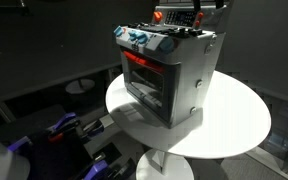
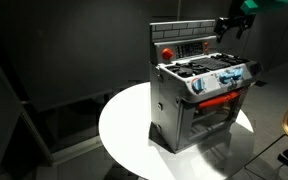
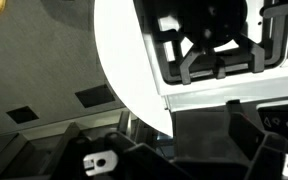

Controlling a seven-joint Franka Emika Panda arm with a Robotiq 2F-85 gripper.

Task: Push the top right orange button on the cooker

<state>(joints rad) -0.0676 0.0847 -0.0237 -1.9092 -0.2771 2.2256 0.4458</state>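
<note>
Where the round white tabletop carries the scene, the cooker stands upright on it as the only object, its base set closer to the edge at the right of that exterior view than to the opposite edge. Seen from above in the wrist view, the curved rim of the tabletop runs beside the cooker's hob, whose black grates fill the upper right of the picture. The oven door on the cooker's front shows a red handle in both exterior views, and the blue-and-red knobs sit in a row above it. The light grey back panel rises behind the hob on the side toward the far edge of the tabletop. The hand hangs at the upper right corner of this panel, close against it; whether it touches the panel cannot be told. Its fingers are spread, as the wrist view shows. An orange-red button shows at the panel's left end. The top right orange button lies at the panel's opposite upper corner, beside the hand, and can be picked out.
</note>
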